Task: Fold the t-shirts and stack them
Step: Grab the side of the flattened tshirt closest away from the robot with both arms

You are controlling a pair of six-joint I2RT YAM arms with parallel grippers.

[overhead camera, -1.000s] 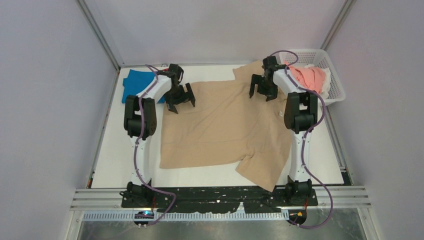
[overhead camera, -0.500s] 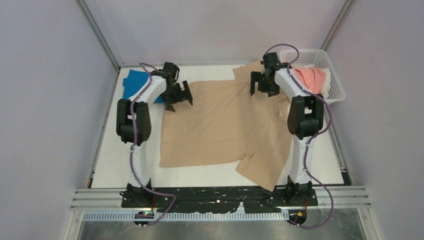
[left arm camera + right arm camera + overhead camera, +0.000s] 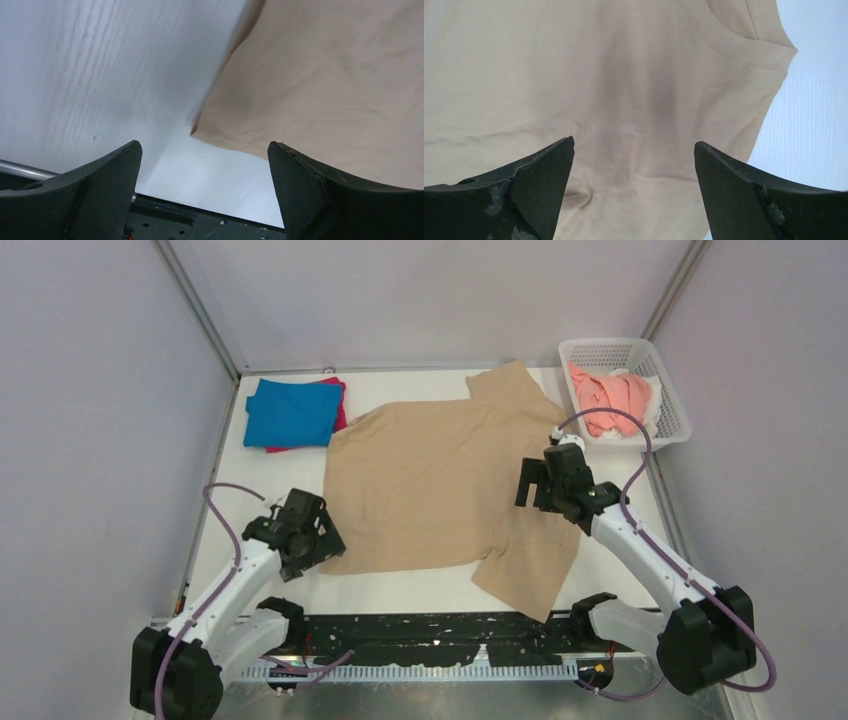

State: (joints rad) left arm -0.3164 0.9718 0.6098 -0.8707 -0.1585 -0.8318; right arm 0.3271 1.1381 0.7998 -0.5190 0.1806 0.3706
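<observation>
- My left gripper [image 3: 305, 540] hangs with its fingers spread and nothing between them, at the near left corner of the tan t-shirt [image 3: 440, 475]
- My right gripper [image 3: 548, 485] is also spread wide and empty, over that shirt's right side by the near sleeve
- The tan t-shirt lies flat across the middle of the table [image 3: 240, 570]
- Far left, a folded blue t-shirt [image 3: 290, 412] sits on a magenta t-shirt [image 3: 339, 405]
- Far right, the basket [image 3: 610, 343] holds a salmon-pink t-shirt [image 3: 605, 400] and a white t-shirt [image 3: 655, 405]
</observation>
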